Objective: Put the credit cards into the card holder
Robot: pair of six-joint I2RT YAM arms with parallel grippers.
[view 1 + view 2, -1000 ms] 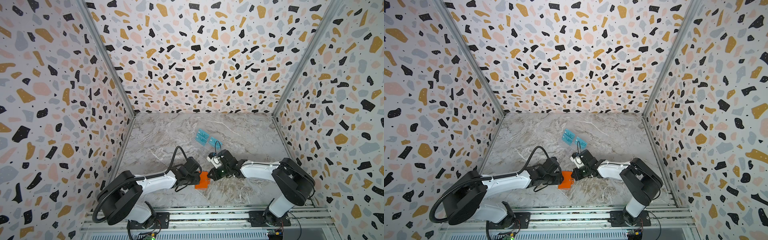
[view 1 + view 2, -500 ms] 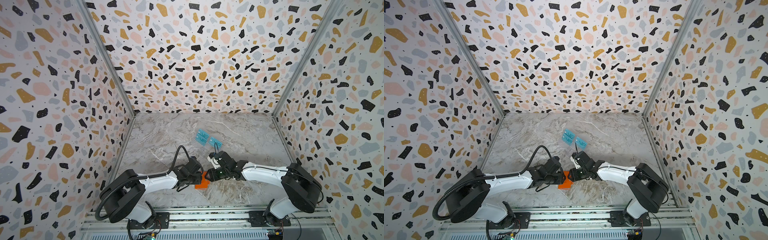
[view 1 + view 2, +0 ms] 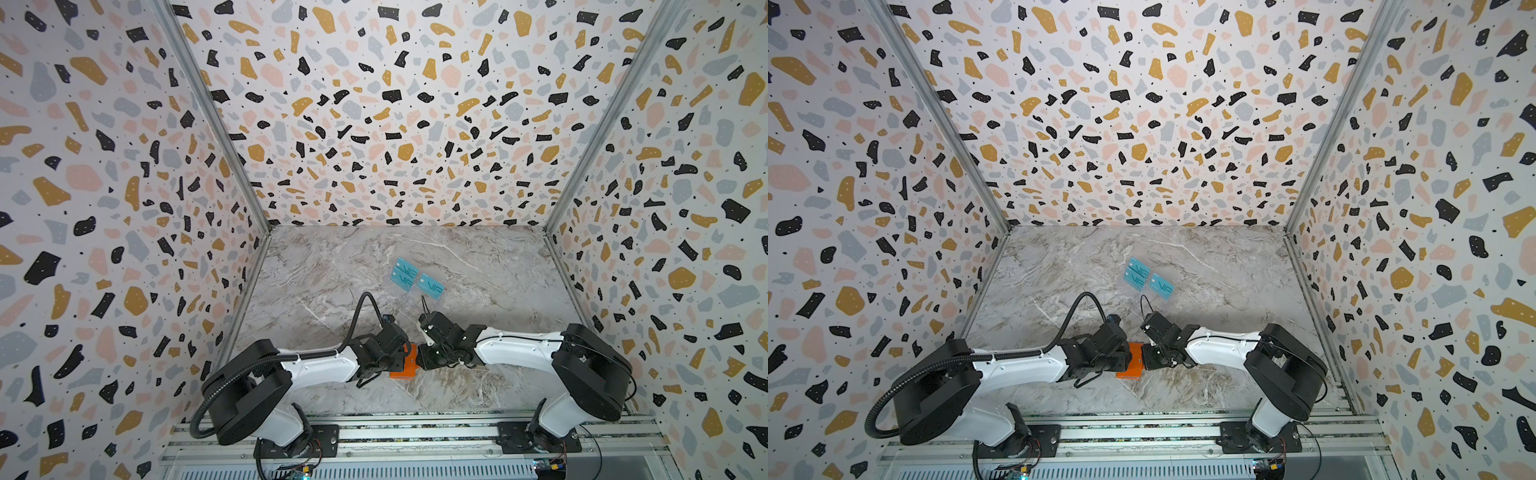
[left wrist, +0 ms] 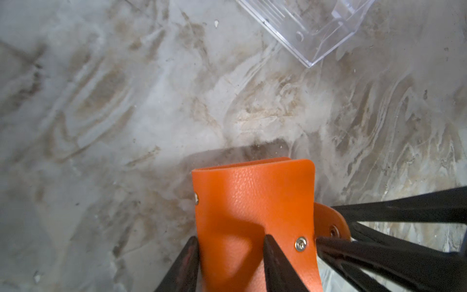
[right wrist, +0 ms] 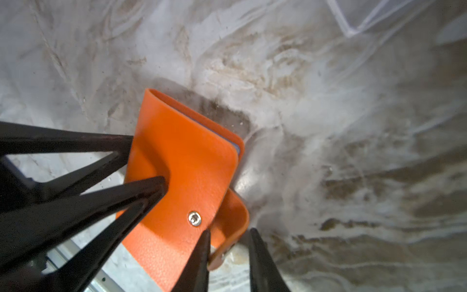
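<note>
Right wrist: right tool [image 5: 230,231], now closer, gapes astride the loose tab [image 5: 235,215]; left tool [image 5: 147,161] steadies the card holder [image 5: 192,156]. Closing the right tool seems next.

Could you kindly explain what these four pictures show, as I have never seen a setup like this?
These are two robot arms on a marble table, each ending in a two-fingered tool. The two wide pictures look down from overhead, two eyes of one camera; the two close ones come from wrist cameras. Farther back are teal VIP cards, seemingly propped in a clear stand. Between the arms is the orange card holder. The left tool rests on its cover; the right tool has its fingers either side of the snap strap, but a firm pinch is unclear.
</note>
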